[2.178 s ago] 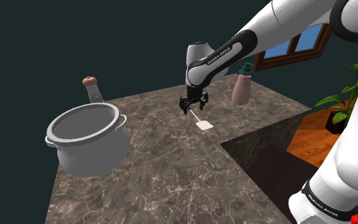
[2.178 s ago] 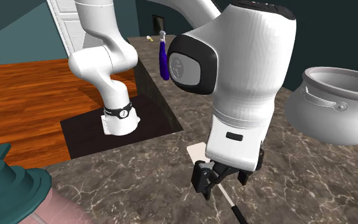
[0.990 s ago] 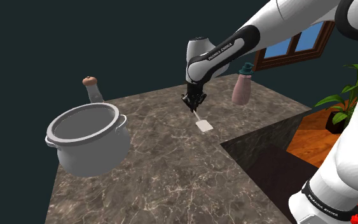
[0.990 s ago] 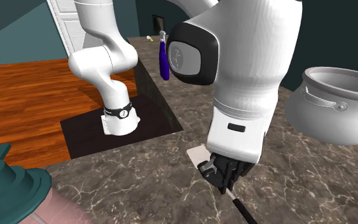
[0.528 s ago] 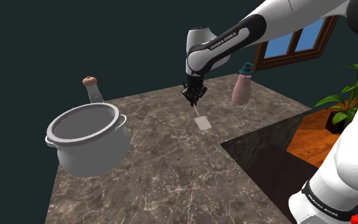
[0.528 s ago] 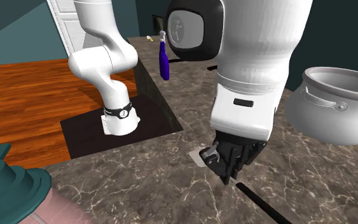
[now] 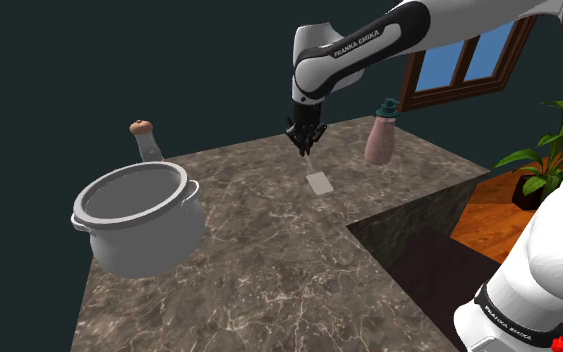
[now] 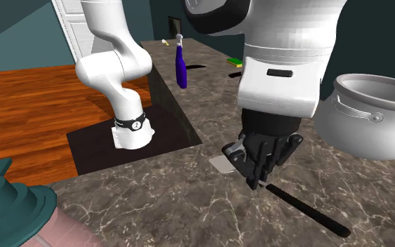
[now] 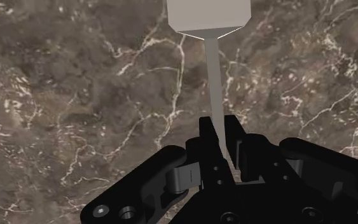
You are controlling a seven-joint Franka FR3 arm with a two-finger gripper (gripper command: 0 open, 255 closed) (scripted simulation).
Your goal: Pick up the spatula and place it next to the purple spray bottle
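1. Jaws: clenched on the thin shaft of the spatula (image 9: 213,76). The grip sits on a narrow strip of the shaft only.
2. Spatula: lies roughly level in the jaws, pale blade out to one side. It looks to be clear of the table (image 7: 269,270), over the far half, between the grey pot (image 7: 139,215) and the pink bottle (image 7: 379,135).
3. Target: the purple spray bottle (image 8: 180,64) stands upright close to the table's edge, on the side of the arm's base and well apart from the jaws.
4. Judged stage: spatula lifted, carry to the bottle not yet done.
5. Risk A: with so slim a shaft, the spatula may pivot or slide in the jaws during a quick swing.
6. Risk B: the bottle is tall and narrow, so a jutting blade could tip it.
7. Risk C: release too near the edge and the spatula goes over.
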